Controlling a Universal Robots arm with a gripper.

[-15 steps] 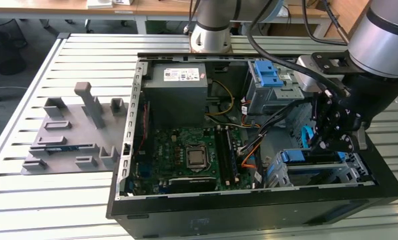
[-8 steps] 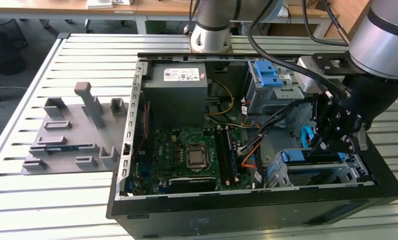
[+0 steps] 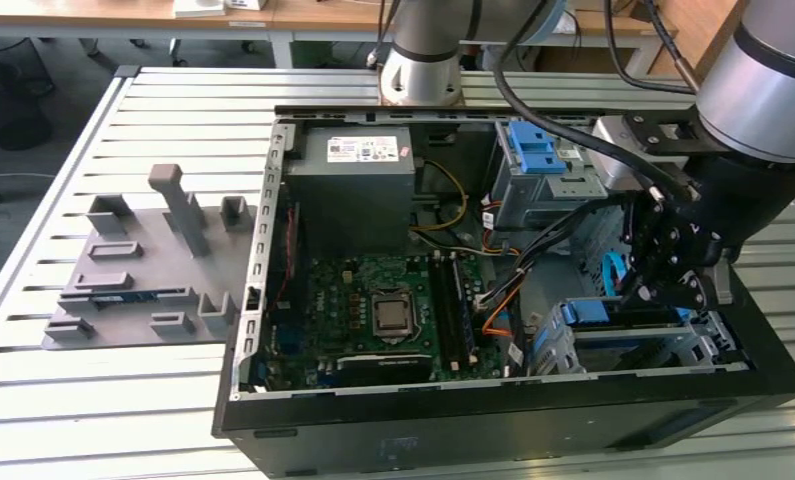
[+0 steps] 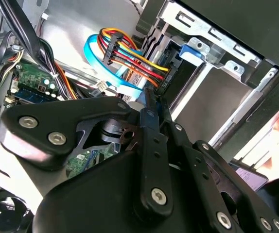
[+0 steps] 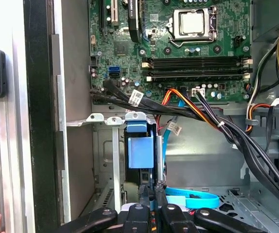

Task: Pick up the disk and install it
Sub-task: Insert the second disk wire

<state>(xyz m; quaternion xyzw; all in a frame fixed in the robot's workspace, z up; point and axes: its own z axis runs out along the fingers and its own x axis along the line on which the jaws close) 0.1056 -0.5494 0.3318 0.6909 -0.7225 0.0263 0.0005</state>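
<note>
1. Gripper [image 5: 151, 191]: lowered inside the open computer case [image 3: 504, 405]; in the first wrist view its fingertips appear pressed together, nothing seen between them.
2. Disk [image 5: 140, 151]: just beyond the fingertips, blue frame seated in the metal drive cage [image 5: 108, 119], long axis running into the bay.
3. Motherboard [image 5: 178, 43]: farther off.

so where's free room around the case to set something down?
Bare slatted table beyond the grey fixture tray, and in front of it. Inside the case it's crowded: cables over the drive bay, pincer down in there.
</note>
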